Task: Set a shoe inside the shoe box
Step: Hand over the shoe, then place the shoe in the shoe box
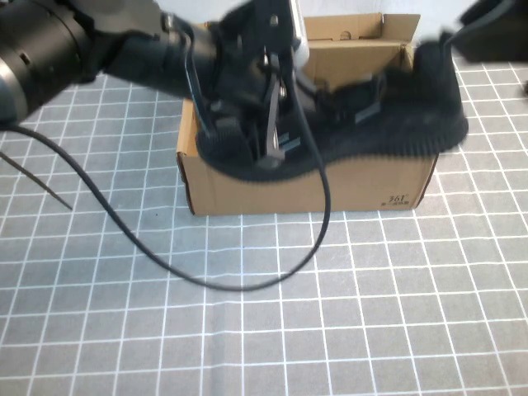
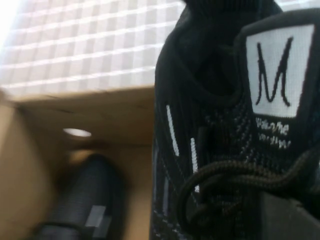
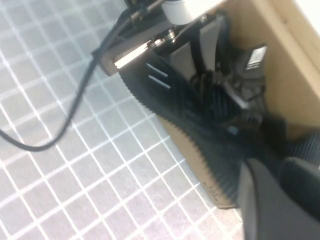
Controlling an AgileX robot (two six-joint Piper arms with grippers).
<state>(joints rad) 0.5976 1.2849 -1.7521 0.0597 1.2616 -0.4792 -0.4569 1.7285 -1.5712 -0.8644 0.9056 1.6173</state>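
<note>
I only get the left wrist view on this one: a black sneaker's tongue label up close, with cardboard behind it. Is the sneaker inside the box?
Observer: Not fully. In the high view the sneaker lies lengthwise over the shoe box's front rim, and its right end sticks out past the box's right corner.
Operator: Where is the left tool?
Observer: The left tool is over the sneaker's left end, above the left part of the box.
Operator: And the right arm?
Observer: The right tool is at the sneaker's right end, by the box's right side.
</note>
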